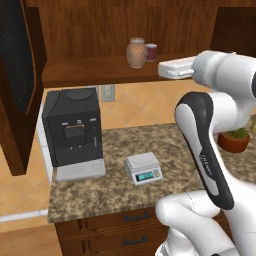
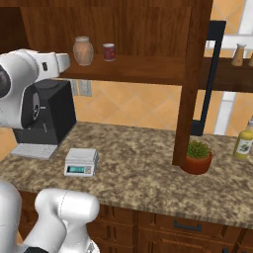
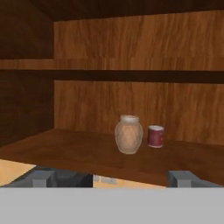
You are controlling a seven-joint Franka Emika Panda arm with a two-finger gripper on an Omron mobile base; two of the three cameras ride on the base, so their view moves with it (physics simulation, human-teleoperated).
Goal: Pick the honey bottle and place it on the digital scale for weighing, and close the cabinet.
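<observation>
The honey bottle (image 1: pixel 136 52) stands upright on the bottom shelf of the open cabinet (image 1: pixel 100 30), long axis vertical, pale lid on top. A dark red can (image 1: pixel 151 52) stands just beside it on its right, slightly further back; they look apart in the hand view. Nothing lies on the shelf between the bottle and the gripper (image 3: pixel 112 178), whose tips are spread wide apart and hold nothing, level with the shelf's front edge. Below on the stone counter (image 1: pixel 110 192), the scale (image 1: pixel 143 168) sits with its display facing forward, near the black coffee machine (image 1: pixel 73 132) to its left. The left door (image 1: pixel 17 75) hangs open over the counter's end. The right base view adds the right door (image 2: pixel 192 74) standing open edge-on, a potted plant (image 2: pixel 197 157) at its foot and a yellow bottle (image 2: pixel 244 141) further right
</observation>
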